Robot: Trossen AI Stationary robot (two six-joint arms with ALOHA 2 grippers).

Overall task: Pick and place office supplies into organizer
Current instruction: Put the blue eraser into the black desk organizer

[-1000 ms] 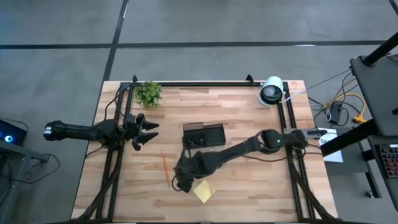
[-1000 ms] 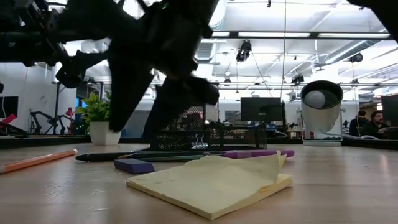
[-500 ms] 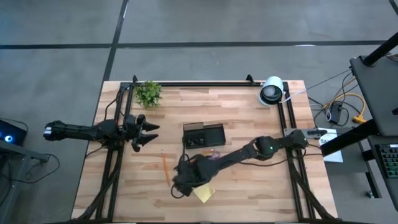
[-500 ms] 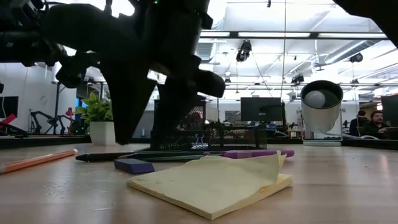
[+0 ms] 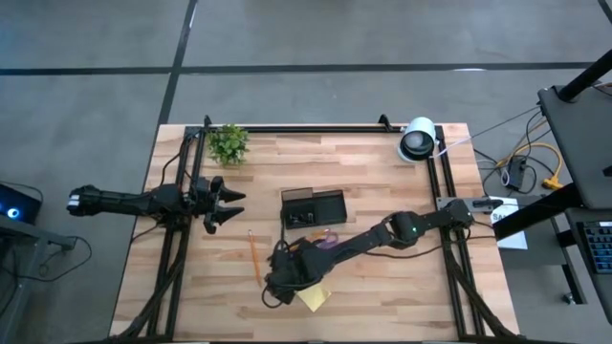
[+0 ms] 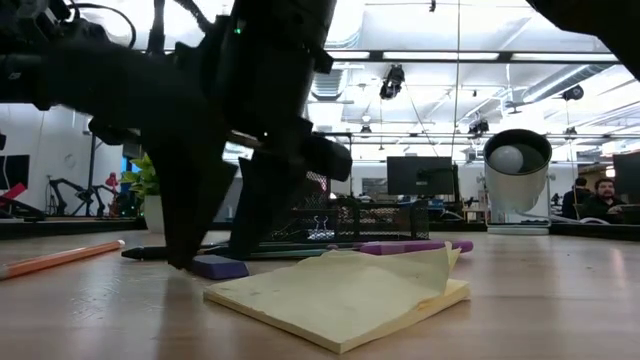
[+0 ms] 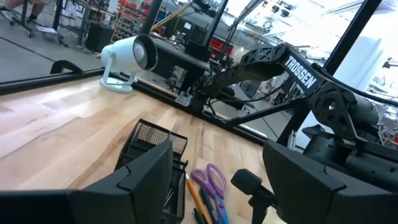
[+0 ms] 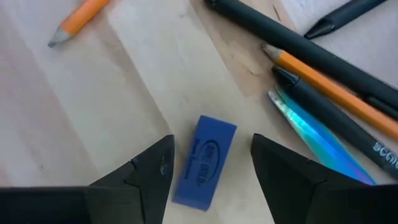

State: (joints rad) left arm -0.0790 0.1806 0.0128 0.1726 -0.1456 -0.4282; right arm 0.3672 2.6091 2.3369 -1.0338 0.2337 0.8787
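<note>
The right gripper (image 8: 211,165) is down at the table, fingers apart on either side of a blue eraser (image 8: 204,160), just left of the sticky pad (image 5: 314,294). The organizer (image 5: 313,207) sits mid-table, pens (image 8: 323,93) beside it. The left gripper (image 5: 226,203) waits at the left, fingers apart.

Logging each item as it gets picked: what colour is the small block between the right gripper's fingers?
Blue, with darker print on top; the eraser shows best in the right wrist view.

The right arm stretches low across the worktop (image 5: 402,287), its gripper (image 8: 208,177) down near the surface just in front of the organizer (image 5: 313,207), jaws about half open. The left gripper (image 5: 228,204) hangs left of the organizer, jaws apart.
</note>
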